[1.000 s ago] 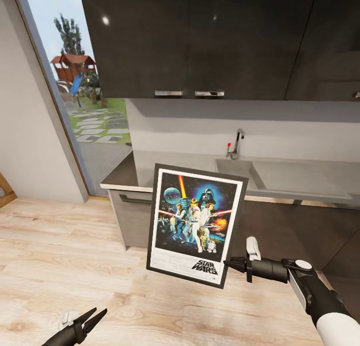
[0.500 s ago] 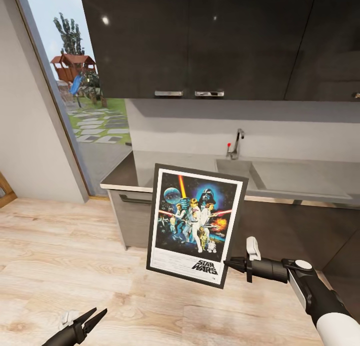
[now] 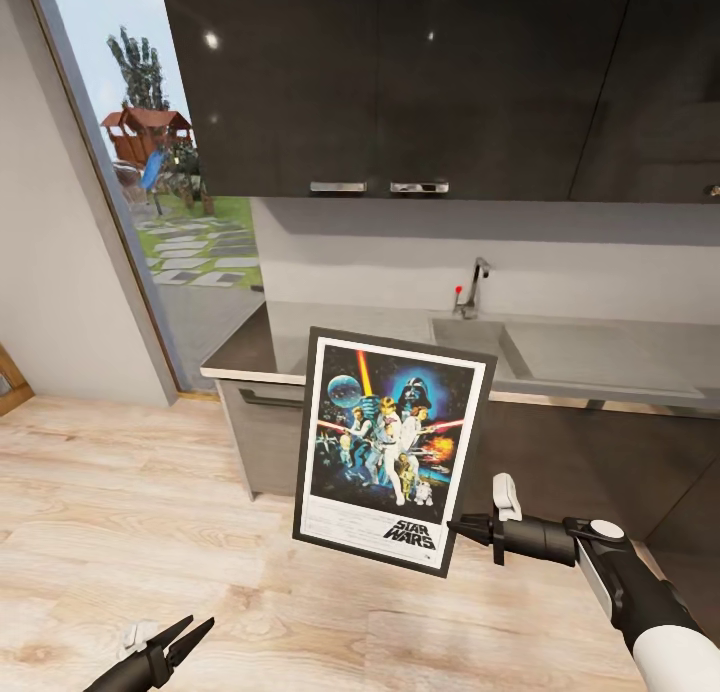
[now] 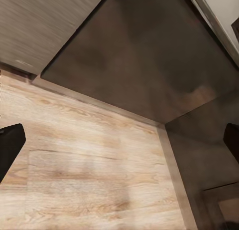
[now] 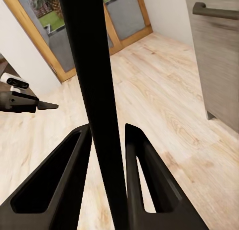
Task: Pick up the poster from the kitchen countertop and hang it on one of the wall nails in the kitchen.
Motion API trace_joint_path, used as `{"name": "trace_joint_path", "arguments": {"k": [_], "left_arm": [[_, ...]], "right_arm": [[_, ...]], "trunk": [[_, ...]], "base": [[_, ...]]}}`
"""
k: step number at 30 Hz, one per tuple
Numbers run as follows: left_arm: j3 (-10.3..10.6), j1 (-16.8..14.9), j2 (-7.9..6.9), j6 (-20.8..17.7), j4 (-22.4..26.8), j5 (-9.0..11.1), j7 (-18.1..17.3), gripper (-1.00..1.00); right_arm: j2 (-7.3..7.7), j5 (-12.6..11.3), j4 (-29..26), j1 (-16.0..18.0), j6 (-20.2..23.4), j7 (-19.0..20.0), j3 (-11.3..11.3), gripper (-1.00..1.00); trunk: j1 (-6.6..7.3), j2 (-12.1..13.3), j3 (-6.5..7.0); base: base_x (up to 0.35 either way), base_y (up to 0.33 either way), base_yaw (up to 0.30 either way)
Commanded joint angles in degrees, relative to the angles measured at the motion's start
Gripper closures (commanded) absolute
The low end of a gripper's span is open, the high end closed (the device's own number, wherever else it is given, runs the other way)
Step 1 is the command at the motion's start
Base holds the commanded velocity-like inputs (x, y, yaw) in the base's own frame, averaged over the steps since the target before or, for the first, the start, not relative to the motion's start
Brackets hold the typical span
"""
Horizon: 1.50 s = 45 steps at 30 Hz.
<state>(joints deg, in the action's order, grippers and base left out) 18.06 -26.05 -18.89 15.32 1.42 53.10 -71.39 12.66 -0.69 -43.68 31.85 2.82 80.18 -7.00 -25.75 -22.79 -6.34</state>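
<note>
The poster, a black-framed Star Wars print, hangs upright in the air in front of the kitchen countertop. My right gripper is shut on its lower right edge. In the right wrist view the poster runs edge-on as a dark strip between the two fingers. Low at the left, my left gripper stands open over the wooden floor, holding nothing; the left wrist view shows its fingertips wide apart. No wall nail can be made out.
The grey countertop carries an inset sink with a chrome tap. Dark wall cabinets hang above it, base cabinets stand below. A glass door to the garden is at the left. Open wooden floor lies before me.
</note>
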Motion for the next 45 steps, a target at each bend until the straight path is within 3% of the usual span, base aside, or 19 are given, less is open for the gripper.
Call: {"name": "trace_joint_path", "arguments": {"k": [1,45], "left_arm": [[0.48,-0.07,-0.01,0.35,-0.02,0.42,-0.08,-1.0],[0.4,-0.06,-0.07,0.24,-0.02,0.42,0.02,-1.0]], "right_arm": [[0.0,-0.1,0.0,0.05,0.41,0.29,-0.05,1.0],[-0.01,-0.1,0.0,0.05,0.35,-0.91,-0.04,1.0]], "trunk": [[-0.04,-0.13,-0.13],[-0.04,-0.13,-0.13]], "base": [[0.0,0.121,0.006],[0.02,0.283,0.272]]}}
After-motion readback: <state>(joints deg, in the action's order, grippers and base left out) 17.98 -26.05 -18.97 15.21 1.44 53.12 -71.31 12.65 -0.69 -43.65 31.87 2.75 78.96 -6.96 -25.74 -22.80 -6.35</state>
